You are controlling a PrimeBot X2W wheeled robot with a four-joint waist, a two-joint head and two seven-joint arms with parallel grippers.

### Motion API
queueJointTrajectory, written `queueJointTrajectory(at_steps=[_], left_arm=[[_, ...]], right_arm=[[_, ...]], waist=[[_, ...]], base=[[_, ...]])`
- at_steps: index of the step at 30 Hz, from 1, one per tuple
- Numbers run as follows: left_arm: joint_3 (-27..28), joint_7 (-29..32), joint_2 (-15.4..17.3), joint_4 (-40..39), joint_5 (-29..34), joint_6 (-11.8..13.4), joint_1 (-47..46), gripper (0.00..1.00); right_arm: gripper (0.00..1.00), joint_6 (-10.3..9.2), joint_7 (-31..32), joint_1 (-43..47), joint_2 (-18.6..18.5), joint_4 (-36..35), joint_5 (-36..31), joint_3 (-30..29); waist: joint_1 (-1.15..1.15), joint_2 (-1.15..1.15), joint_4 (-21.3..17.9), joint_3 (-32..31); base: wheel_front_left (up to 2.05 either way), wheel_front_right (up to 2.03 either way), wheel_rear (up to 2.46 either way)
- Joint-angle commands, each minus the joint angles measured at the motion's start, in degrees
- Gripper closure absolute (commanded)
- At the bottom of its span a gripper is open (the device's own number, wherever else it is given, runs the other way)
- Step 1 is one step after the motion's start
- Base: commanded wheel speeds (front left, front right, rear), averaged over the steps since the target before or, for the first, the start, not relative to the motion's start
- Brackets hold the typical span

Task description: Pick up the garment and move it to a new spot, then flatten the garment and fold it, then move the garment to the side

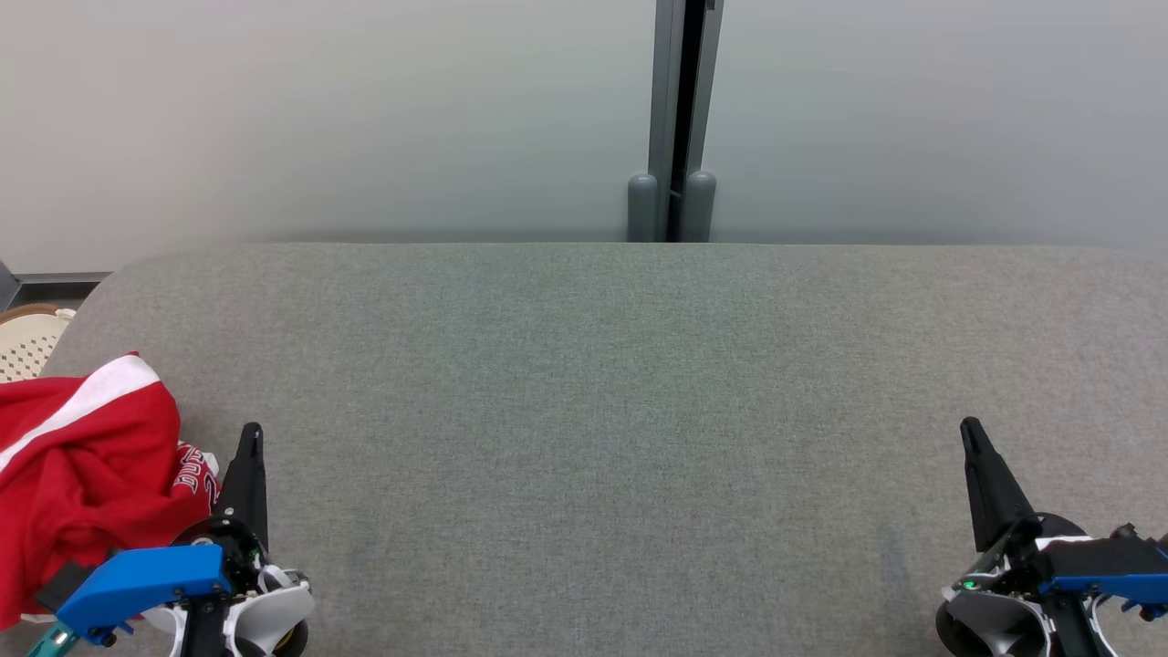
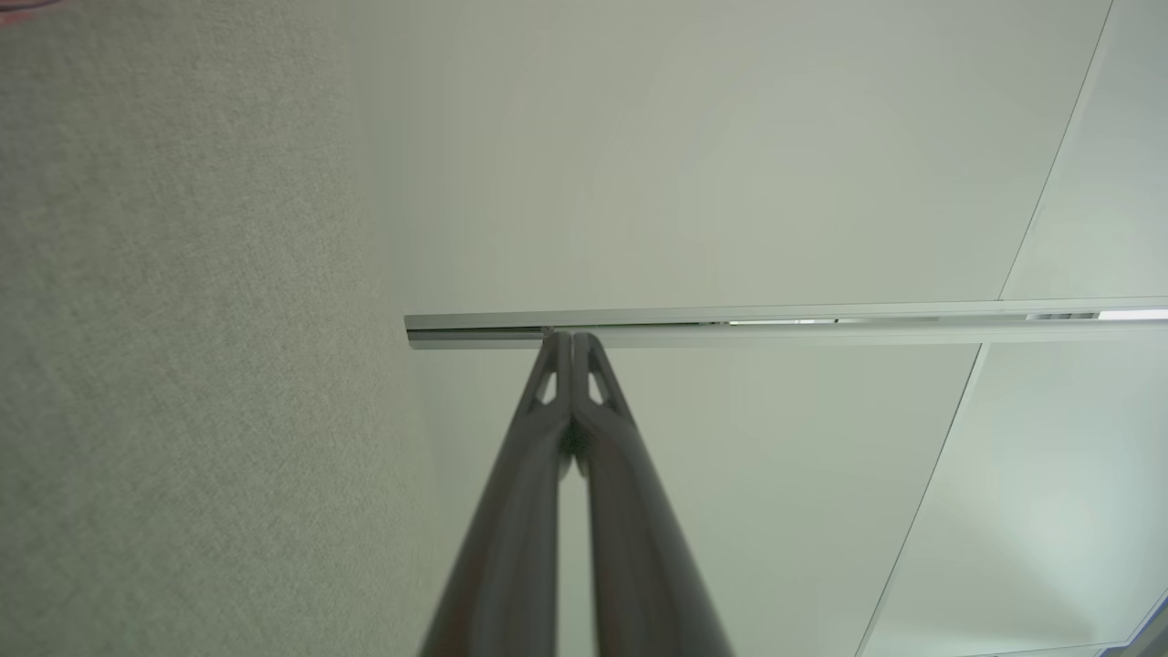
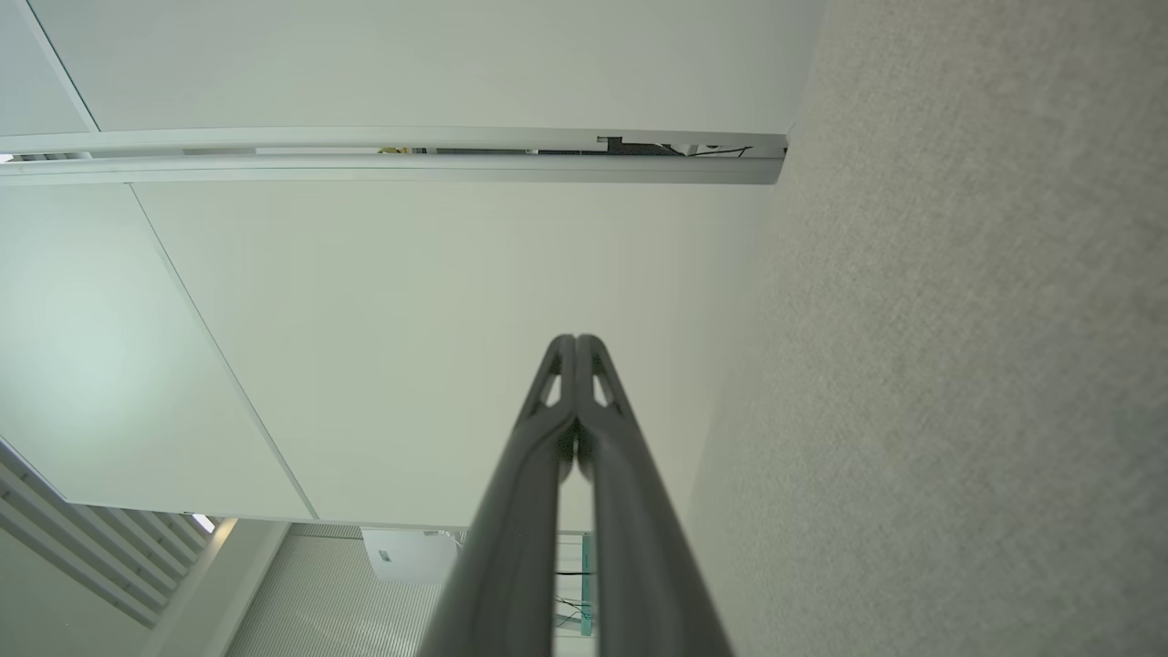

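The garment (image 1: pixel 82 465) is a crumpled red piece with white stripes and lettering, lying at the left edge of the grey table (image 1: pixel 602 383). My left gripper (image 1: pixel 251 431) is shut and empty, just right of the garment at the lower left. In the left wrist view its tips (image 2: pixel 572 338) meet with nothing between them. My right gripper (image 1: pixel 969 426) is shut and empty at the lower right, far from the garment. The right wrist view shows its tips (image 3: pixel 576 340) pressed together.
A pale wall with a grey vertical post (image 1: pixel 675 119) runs behind the table. A perforated white basket (image 1: pixel 27 342) peeks in past the table's left end. The table's rounded far edge crosses the head view.
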Motion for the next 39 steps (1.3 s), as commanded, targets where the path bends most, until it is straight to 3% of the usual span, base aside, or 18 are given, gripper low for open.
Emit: queueJointTrajectory(at_steps=[1,24,25,32,39], left_arm=[[0.0,0.2,0.1,-0.3,-0.1,-0.2,-0.5,1.0],[0.0,0.2,0.1,-0.3,-0.1,-0.2,-0.5,1.0],[0.0,0.0,0.0,0.2,0.0,0.0,0.1,0.0],[-0.4,-1.1,-0.3,2.2,1.6,0.0,1.9,0.0],[-0.8,-3.1,-0.1,2.3,9.6,0.0,1.7,0.0]], right_arm=[[1.0,0.02,0.2,-0.8,-0.3,-0.2,0.2,-0.1],[1.0,0.02,0.2,-0.8,-0.3,-0.2,0.2,-0.1],[0.0,0.0,0.0,0.1,0.0,0.1,0.0,0.0],[0.0,-0.08,-1.1,1.5,0.2,1.8,-1.1,1.0],[0.0,-0.07,-3.1,1.3,-0.2,1.9,-6.8,1.7]], waist=[[0.0,0.0,0.0,0.0],[0.0,0.0,0.0,0.0],[0.0,0.0,0.0,0.0],[0.0,0.0,0.0,0.1],[0.0,0.0,0.0,0.1]], base=[[0.0,0.0,0.0],[0.0,0.0,0.0],[0.0,0.0,0.0],[0.0,0.0,0.0],[0.0,0.0,0.0]])
